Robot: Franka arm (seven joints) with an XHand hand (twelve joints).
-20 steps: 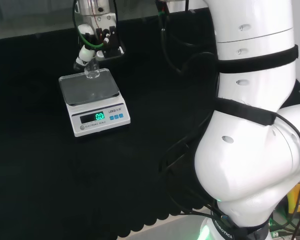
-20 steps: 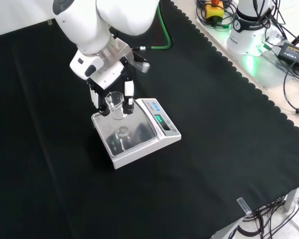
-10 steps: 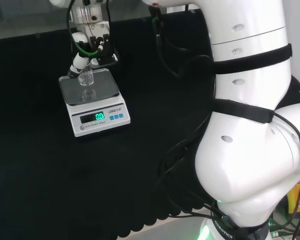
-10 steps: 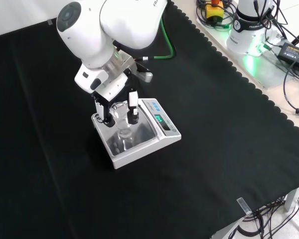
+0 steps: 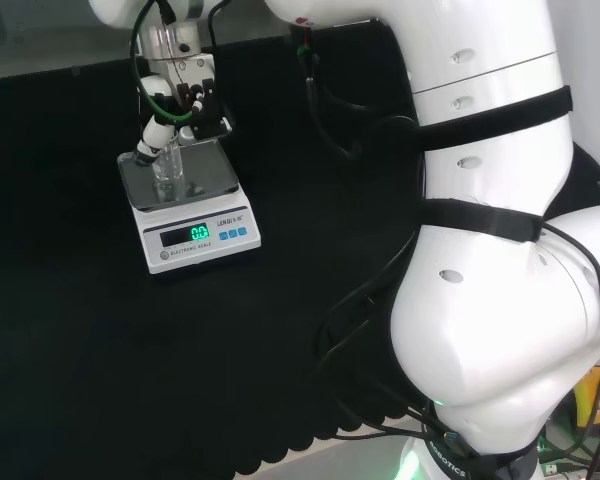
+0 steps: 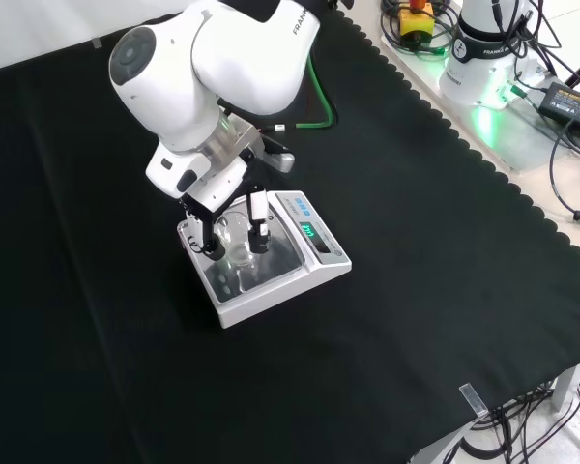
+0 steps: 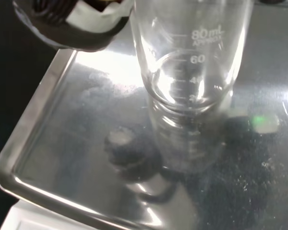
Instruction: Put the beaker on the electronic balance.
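A small clear glass beaker (image 5: pixel 168 168) (image 6: pixel 238 240) (image 7: pixel 192 57) stands upright over the steel pan (image 5: pixel 195 170) (image 6: pixel 271 263) (image 7: pixel 77 124) of the white electronic balance (image 5: pixel 195 240) (image 6: pixel 314 261). In the wrist view its base is right at the pan, above its own reflection; whether it touches I cannot tell. My hand (image 5: pixel 180 105) (image 6: pixel 213 217) comes down from above, its fingers curled round the beaker's sides. A black and white fingertip (image 7: pixel 72 24) shows beside the glass. The balance's display glows green.
Black cloth covers the bench all round the balance. In the front view, the cloth's scalloped edge (image 6: pixel 464 145) runs along the right, with cables and a base with a green light (image 6: pixel 493 92) beyond it. The arm's big white links (image 5: pixel 490 250) stand at the head view's right.
My hand has lowered the beaker from above the pan's far edge down to the pan's middle. The balance has not moved.
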